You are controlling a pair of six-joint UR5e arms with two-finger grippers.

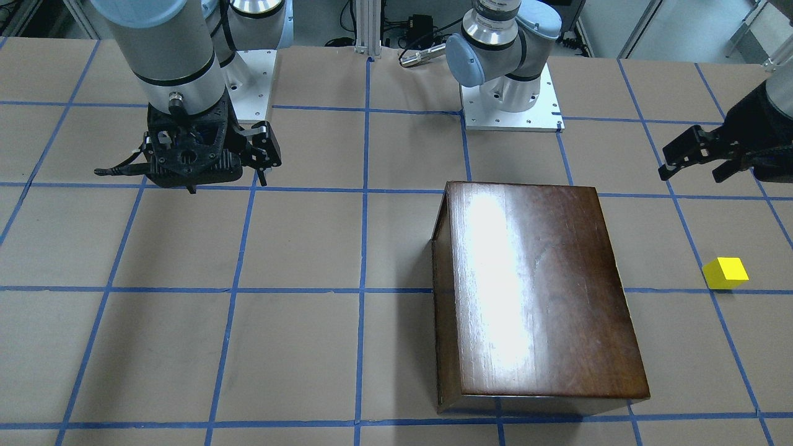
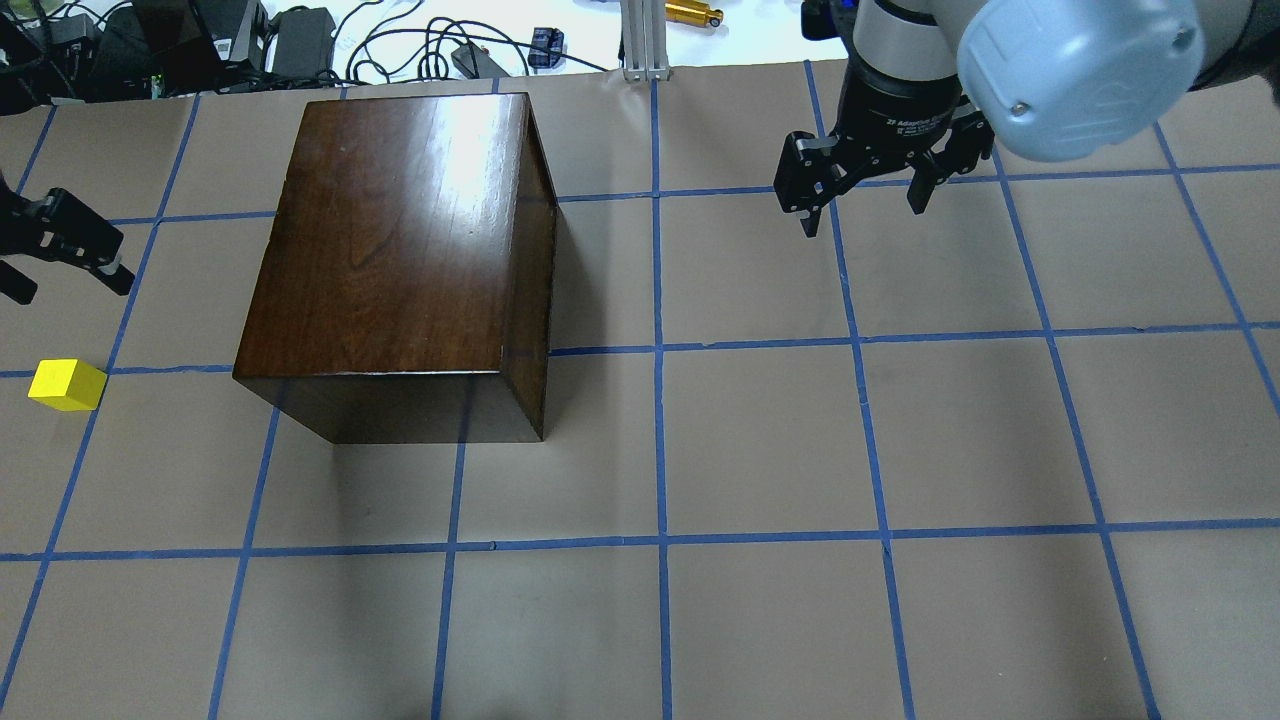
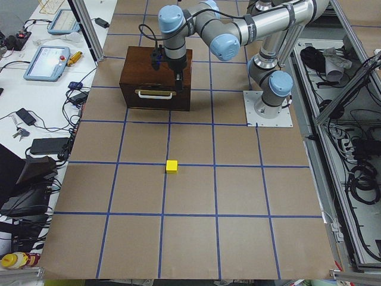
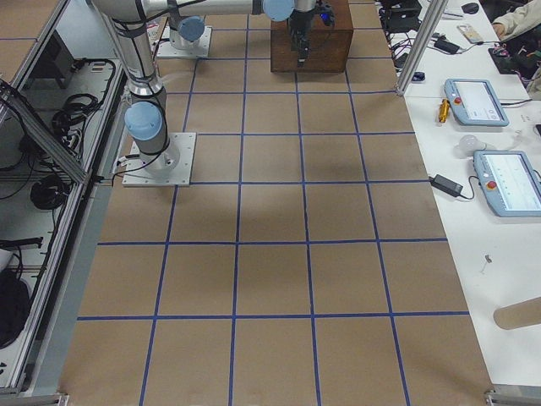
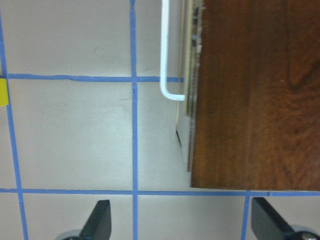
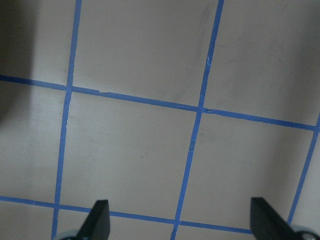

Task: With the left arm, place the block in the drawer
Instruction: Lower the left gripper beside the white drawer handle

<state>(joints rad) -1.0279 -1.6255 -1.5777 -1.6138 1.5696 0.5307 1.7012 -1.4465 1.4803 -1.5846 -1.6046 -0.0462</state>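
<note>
My left gripper (image 1: 692, 172) hovers just off the drawer side of the wooden box (image 2: 400, 240), fingers spread wide and holding nothing. The block (image 2: 67, 385) sits on the table (image 2: 760, 450) out beyond that same side of the box, well apart from it and untouched. The drawer (image 3: 156, 95) looks shut or nearly so, its pale bar handle (image 5: 165, 50) running along the box's face, so it will likely need pulling out first.

I judge the block light and rigid, with flat, plain faces that may be a bit slick. The best hold is square across two opposite sides, low and centred, so it can't twist. My right gripper (image 2: 865, 212) hangs spread and empty, well off the box's opposite side.
</note>
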